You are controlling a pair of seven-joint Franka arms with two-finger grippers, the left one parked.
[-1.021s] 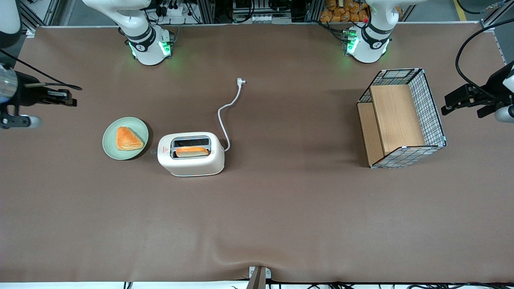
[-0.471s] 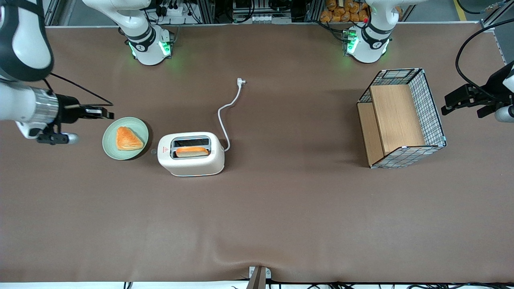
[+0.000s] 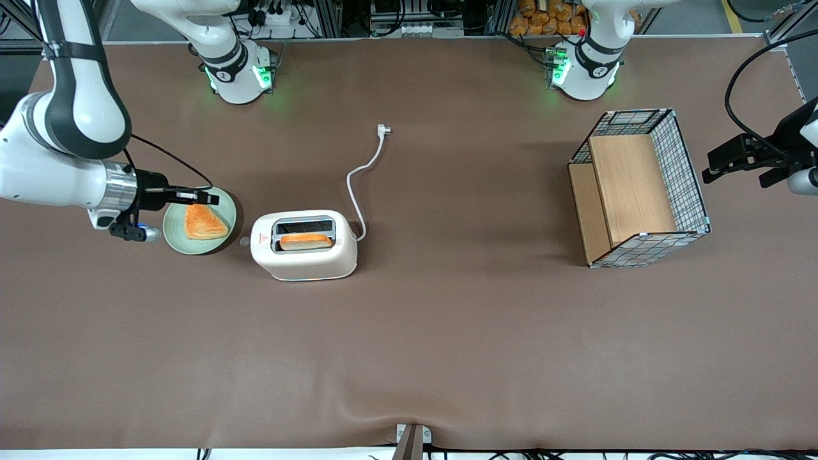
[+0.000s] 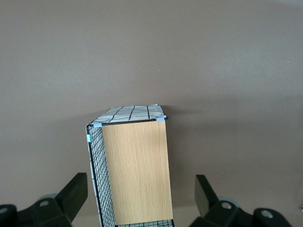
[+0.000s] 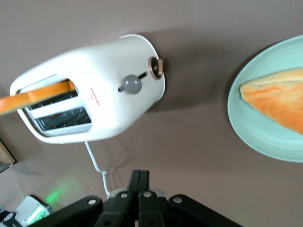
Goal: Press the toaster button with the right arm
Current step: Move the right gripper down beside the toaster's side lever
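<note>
The cream-white toaster (image 3: 303, 245) stands on the brown table with a slice of bread (image 3: 305, 241) in the slot nearer the front camera. In the right wrist view the toaster (image 5: 104, 85) shows its short end with the round grey button (image 5: 131, 84) and a brown dial (image 5: 156, 67). The right arm (image 3: 64, 128) reaches in from the working arm's end. Its gripper (image 3: 208, 199) is shut and empty, hovering over the green plate (image 3: 176, 233), apart from the toaster's button end. The shut fingers (image 5: 140, 177) point toward the toaster.
A pastry (image 3: 204, 221) lies on the green plate beside the toaster. The toaster's white cord and plug (image 3: 382, 130) trail toward the robot bases. A wire-and-wood basket (image 3: 639, 188) stands toward the parked arm's end; it also shows in the left wrist view (image 4: 135, 165).
The right arm has swung in from the table's edge toward the toaster; its gripper now hangs over the plate, closer to the button end. The toaster and plate have not moved.
</note>
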